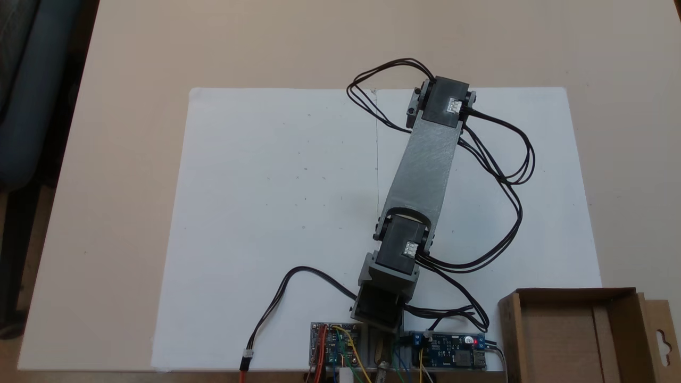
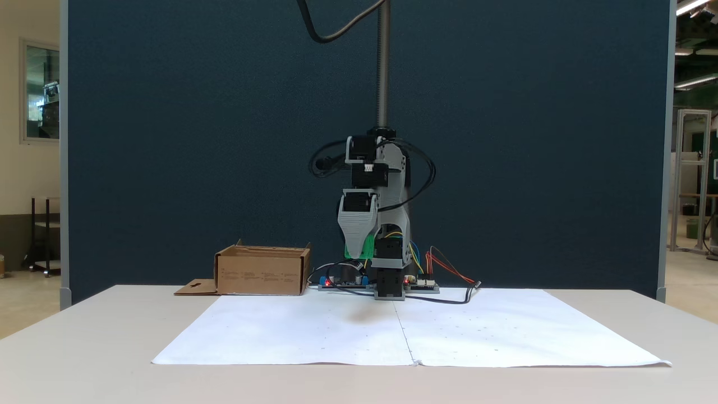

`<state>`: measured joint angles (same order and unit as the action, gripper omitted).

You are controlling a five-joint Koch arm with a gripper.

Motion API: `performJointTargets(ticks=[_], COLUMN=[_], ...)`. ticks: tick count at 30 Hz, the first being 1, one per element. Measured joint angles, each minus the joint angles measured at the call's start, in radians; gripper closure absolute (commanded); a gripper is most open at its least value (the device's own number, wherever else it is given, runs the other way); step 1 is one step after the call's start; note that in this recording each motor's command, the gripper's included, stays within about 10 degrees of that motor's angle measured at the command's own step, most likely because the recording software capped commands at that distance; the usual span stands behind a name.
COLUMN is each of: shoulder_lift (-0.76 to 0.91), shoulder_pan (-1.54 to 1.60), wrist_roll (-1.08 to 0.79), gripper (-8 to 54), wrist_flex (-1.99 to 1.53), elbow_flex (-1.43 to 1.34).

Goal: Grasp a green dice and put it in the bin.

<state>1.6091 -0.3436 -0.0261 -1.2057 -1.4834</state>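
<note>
Though partly hidden by grey plastic, can make out the green dice (image 2: pixel 364 251) pinched in the clenched claw (image 2: pixel 359 255), tip down, middle of the frame, up off the white paper (image 2: pixel 314 331). Must go left from there to reach the bin (image 2: pixel 261 275), well apart from the claw, left of middle. Looks about level with the bin's top edge, so probably needs a little lift first. From above, find the bin (image 1: pixel 508 330) in the lower right corner, open side up, hole-punched flap at the far right edge. Below: paper on a pale table (image 2: pixel 84 336). Behind: a dark blue wall (image 2: pixel 168 140). Mind the circuit boards (image 1: pixel 452 348) and loose wires (image 1: pixel 511 175) near the bin.
</note>
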Motion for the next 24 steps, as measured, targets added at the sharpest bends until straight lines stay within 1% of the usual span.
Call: performJointTargets(ticks=[4,11,16,17,24], shoulder_lift=[0.000,-0.009,-0.063,-0.083,-0.172], shoulder_pan=[-0.127,-0.474,-0.761,-0.857,-1.134], wrist_roll=[0.003,-0.012,-0.074,-0.101,-0.140], gripper=[33.4,33.4,33.4,33.4,33.4], wrist_flex=[-0.051,-0.051,-0.051,-0.051,-0.003], elbow_flex=[0.114,0.327,0.385,0.407,0.443])
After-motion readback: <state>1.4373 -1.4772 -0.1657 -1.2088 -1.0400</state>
